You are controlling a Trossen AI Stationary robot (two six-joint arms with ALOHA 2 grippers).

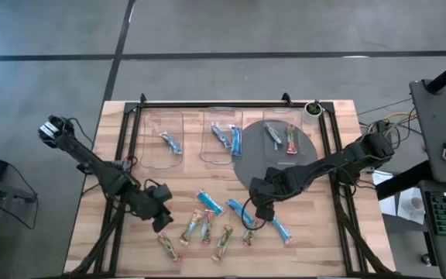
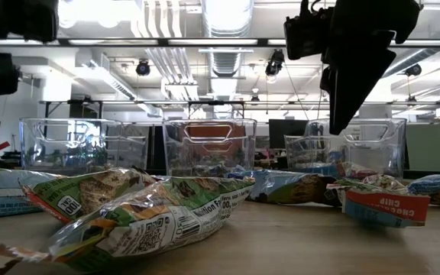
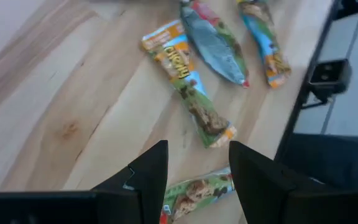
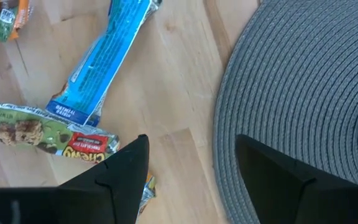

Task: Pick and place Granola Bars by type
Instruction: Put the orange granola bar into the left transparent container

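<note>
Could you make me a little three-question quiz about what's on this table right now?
1. True or false: all three clear bins already hold at least one bar.
2. Which sits partly on the round grey mat: A) the left bin, B) the right bin, C) no bin?
3. Fill in: both the left gripper and the right gripper hang above the loose granola bars with fingers ____ and nothing held.

Key: 1 true; 2 B; 3 open.
</note>
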